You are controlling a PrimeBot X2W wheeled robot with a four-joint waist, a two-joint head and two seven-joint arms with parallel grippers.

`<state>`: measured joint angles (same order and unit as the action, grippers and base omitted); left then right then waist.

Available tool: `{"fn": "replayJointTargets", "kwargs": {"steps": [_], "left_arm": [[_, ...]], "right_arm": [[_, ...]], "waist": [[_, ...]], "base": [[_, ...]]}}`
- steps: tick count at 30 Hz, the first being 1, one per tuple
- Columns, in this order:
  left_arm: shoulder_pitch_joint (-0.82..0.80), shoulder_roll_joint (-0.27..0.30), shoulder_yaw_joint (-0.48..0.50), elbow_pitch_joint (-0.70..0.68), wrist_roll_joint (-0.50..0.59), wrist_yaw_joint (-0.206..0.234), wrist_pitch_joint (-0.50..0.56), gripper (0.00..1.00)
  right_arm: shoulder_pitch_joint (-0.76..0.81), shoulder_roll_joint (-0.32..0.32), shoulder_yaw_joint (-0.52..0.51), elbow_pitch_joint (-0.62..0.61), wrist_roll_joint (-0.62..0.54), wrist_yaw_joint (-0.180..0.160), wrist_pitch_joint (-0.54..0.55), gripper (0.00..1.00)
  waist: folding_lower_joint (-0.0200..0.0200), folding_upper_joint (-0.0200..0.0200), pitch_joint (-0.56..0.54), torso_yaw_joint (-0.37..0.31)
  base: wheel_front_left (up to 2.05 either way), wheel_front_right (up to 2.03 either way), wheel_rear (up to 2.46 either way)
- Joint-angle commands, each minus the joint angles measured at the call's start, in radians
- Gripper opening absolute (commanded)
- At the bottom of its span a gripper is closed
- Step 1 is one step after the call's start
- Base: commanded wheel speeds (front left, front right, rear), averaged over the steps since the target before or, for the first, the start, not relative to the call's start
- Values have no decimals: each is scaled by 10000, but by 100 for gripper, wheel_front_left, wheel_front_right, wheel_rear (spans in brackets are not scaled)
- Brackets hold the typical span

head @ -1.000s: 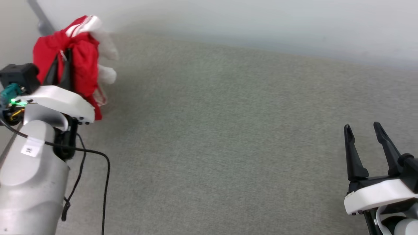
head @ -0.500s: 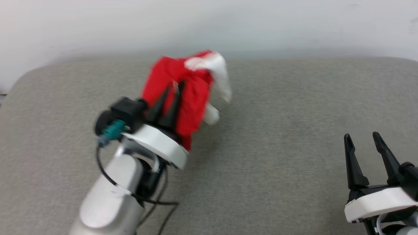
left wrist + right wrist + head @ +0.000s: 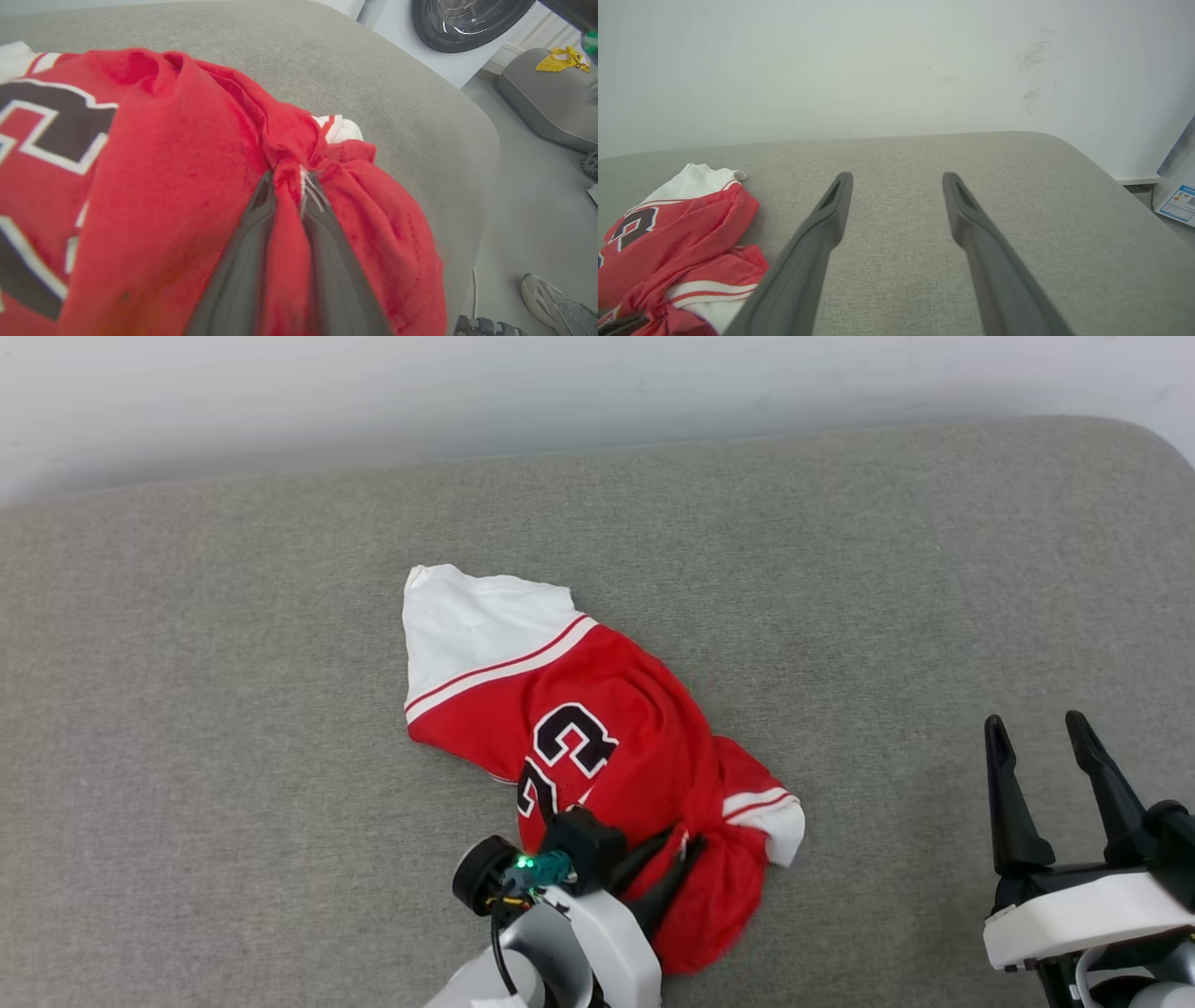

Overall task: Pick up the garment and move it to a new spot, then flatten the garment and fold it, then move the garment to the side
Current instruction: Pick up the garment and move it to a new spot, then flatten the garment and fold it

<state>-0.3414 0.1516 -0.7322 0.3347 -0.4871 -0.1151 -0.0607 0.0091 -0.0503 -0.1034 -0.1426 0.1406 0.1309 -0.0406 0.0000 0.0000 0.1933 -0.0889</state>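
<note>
The garment (image 3: 597, 737), a red jersey with white sleeves and black outlined letters, lies crumpled on the grey cushion near its front middle. My left gripper (image 3: 684, 847) is shut on a bunch of its red fabric at the lower right part; in the left wrist view the cloth (image 3: 187, 154) is pinched between the two dark fingers, and the left gripper (image 3: 292, 179) holds it at the tips. My right gripper (image 3: 1036, 721) stands open at the lower right, apart from the jersey. In the right wrist view the jersey (image 3: 677, 242) lies left of the open right gripper (image 3: 895, 179).
The grey cushion (image 3: 887, 597) ends at a white wall behind and has a rounded right corner. Past that corner stand a washing machine door (image 3: 467, 23), another grey cushion with a yellow cloth (image 3: 563, 58), and a person's shoe (image 3: 556, 298) on the floor.
The left gripper carried the hanging jersey from the far left and lowered it onto the cushion, where it now lies crumpled. The head camera turned. The right gripper stayed open.
</note>
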Motion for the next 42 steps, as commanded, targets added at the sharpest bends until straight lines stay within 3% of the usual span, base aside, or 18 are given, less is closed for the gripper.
{"fn": "replayJointTargets", "kwargs": {"steps": [1, 7, 13, 28, 35, 42], "left_arm": [[35, 5, -107, 44, 19, -68, -112, 100], [-192, -44, -125, -195, 233, 39, -874, 100], [-190, 119, 386, -827, 465, 604, -1671, 100], [1106, 1045, 3276, -1570, 377, 2204, -2060, 100], [1960, 1665, 4375, -1972, 497, 2386, -2052, 100], [2498, 1850, 4602, -2178, 427, 2316, -2046, 100]], "right_arm": [[-99, -1, -10, 40, -24, -3, -52, 100], [-18, 1, -54, 136, -134, -5, 10, 100], [232, -1, -24, 125, -201, -5, 148, 100], [819, -2, -19, -58, -202, -5, 498, 100], [1062, -2, 42, -159, -196, -5, 621, 100], [1234, -1, 37, -177, -164, -3, 752, 100]], "waist": [[0, 0, -36, 96], [0, 0, -448, 395], [0, 0, -1001, 712], [0, 0, -1688, 1184], [0, 0, -1883, 1263], [0, 0, -1965, 1255]], "base": [[0, 0, 0], [0, 0, 0], [0, 0, 0], [0, 0, 0], [0, 0, 0], [0, 0, 0]]}}
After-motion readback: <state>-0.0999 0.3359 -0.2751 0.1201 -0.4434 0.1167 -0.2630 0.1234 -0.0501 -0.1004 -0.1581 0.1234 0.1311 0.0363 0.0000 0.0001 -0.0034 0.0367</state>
